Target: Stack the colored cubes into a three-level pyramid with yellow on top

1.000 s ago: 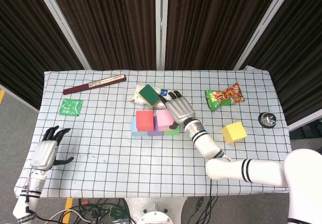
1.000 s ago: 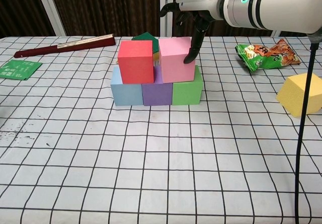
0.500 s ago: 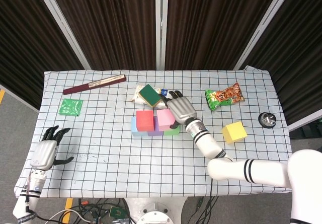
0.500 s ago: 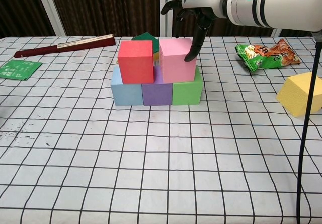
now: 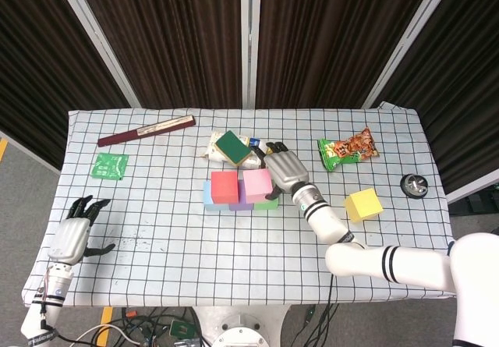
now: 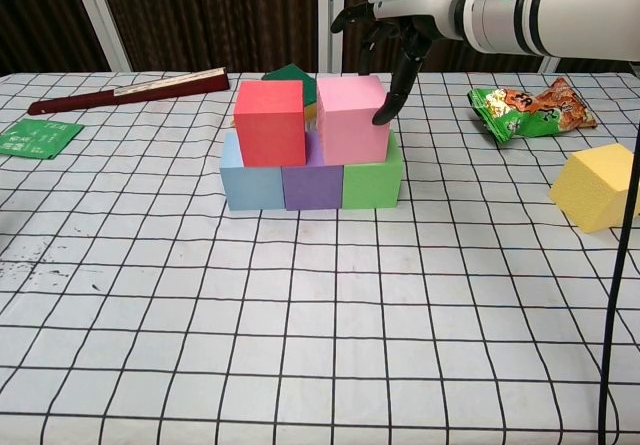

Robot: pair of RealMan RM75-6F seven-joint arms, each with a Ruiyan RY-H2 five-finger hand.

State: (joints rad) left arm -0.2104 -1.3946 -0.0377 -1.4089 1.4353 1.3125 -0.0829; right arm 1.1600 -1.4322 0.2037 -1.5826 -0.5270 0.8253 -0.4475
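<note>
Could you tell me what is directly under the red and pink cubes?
The red cube and pink cube rest on a row of blue, purple and green cubes; that row's top faces are covered.

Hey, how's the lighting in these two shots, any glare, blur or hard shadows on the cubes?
Head view: even overhead light, sharp, only soft shadows beside the cubes. Chest view: crisp foreground, no glare on the pink cube, faint shadows under the stack; dark curtains behind.

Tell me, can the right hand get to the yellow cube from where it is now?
Probably yes. The right hand holds nothing beside the pink cube, and the yellow cube sits alone on bare cloth to its right, with the snack bag further back.
</note>
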